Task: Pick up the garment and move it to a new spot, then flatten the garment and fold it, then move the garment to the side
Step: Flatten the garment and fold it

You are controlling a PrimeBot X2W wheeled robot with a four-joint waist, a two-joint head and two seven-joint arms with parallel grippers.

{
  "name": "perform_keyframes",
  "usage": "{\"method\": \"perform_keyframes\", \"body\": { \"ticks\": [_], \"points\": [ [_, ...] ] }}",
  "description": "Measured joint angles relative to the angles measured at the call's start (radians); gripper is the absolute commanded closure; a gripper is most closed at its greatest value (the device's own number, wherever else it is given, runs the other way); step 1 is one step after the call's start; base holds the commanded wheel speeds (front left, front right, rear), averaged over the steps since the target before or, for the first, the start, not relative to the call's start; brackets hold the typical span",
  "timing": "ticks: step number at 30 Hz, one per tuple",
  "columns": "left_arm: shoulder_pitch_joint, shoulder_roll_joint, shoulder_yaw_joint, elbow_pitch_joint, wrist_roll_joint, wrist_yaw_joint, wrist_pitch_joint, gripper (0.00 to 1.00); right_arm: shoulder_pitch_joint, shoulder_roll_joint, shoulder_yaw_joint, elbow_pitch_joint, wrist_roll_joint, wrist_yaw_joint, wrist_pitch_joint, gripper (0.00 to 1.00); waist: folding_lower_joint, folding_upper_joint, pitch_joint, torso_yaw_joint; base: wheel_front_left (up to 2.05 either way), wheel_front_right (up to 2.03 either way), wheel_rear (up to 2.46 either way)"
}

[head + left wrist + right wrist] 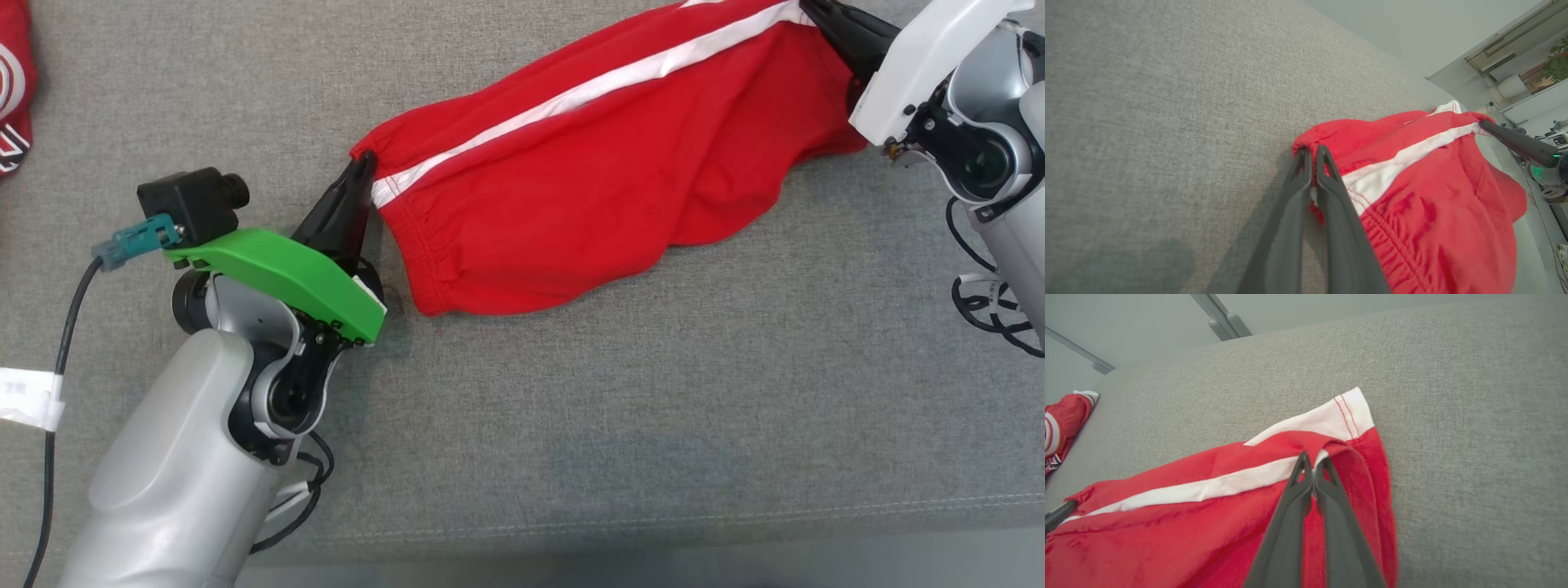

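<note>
Left gripper (364, 162), nearest, on the green-cowled wrist: jaws pinched shut on the gathered waistband corner of the garment (620, 188), right beside its white stripe. In the left wrist view, red hem sits between the closed tips.

Garment: red with a white side stripe, stretched on a diagonal over the grey cushion (571, 408), spanning from one gripper to the other. Its lower part lies on the cushion.

Right gripper (820, 15), farther, upper right: jaws shut on the opposite hem at the stripe's end. A white cuff lies just past the tips.

Second red cloth (12, 90) at the far left edge, well apart.
</note>
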Motion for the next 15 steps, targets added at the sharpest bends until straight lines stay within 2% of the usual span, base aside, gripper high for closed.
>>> {"method": "perform_keyframes", "body": {
  "ticks": [1,2,3,4,5,7,8,9,15],
  "points": [
    [-0.006,-0.003,-0.001,0.003,0.000,0.000,-0.004,0.53,-0.004,0.004,0.002,0.009,-0.002,0.005,0.000,1.00,0.0000,0.0000,0.001,0.001,0.00,0.00,0.00],
    [-0.011,-0.006,-0.002,0.007,0.000,-0.001,-0.005,0.31,-0.007,0.007,0.005,0.019,-0.007,0.010,0.000,1.00,0.0000,0.0000,0.002,0.001,0.00,0.00,0.00],
    [-0.017,-0.009,-0.002,0.012,0.001,-0.001,-0.010,0.02,-0.010,0.007,0.008,0.029,-0.012,0.010,-0.001,1.00,0.0000,0.0000,0.002,0.001,0.00,0.00,0.00],
    [-0.022,-0.010,-0.003,0.017,0.004,-0.002,-0.013,0.00,-0.014,0.007,0.009,0.040,-0.018,0.010,-0.002,0.97,0.0000,0.0000,0.001,0.000,0.00,0.00,0.00],
    [-0.026,-0.010,-0.003,0.021,0.007,-0.003,-0.013,0.00,-0.021,0.007,0.009,0.051,-0.021,0.012,-0.010,0.73,0.0000,0.0001,0.001,0.000,0.00,0.00,0.00],
    [-0.031,-0.010,-0.005,0.026,0.010,-0.014,-0.017,0.00,-0.032,0.005,0.008,0.069,-0.025,0.016,-0.016,0.42,0.0000,0.0000,-0.001,-0.002,0.00,0.00,0.00],
    [-0.032,-0.010,-0.005,0.027,0.013,-0.017,-0.022,0.00,-0.038,0.005,0.008,0.078,-0.026,0.019,-0.020,0.07,0.0000,0.0000,-0.002,-0.003,0.00,0.00,0.00],
    [-0.032,-0.009,-0.006,0.029,0.015,-0.019,-0.024,0.00,-0.044,0.005,0.008,0.085,-0.031,0.020,-0.027,0.00,0.0000,0.0000,-0.003,-0.004,0.00,0.00,0.00],
    [-0.032,0.007,-0.001,0.042,0.049,-0.024,-0.053,0.00,-0.071,0.005,0.007,0.131,-0.045,0.025,-0.053,0.00,0.0000,0.0000,-0.011,-0.009,0.00,0.00,0.00]
  ]
}}
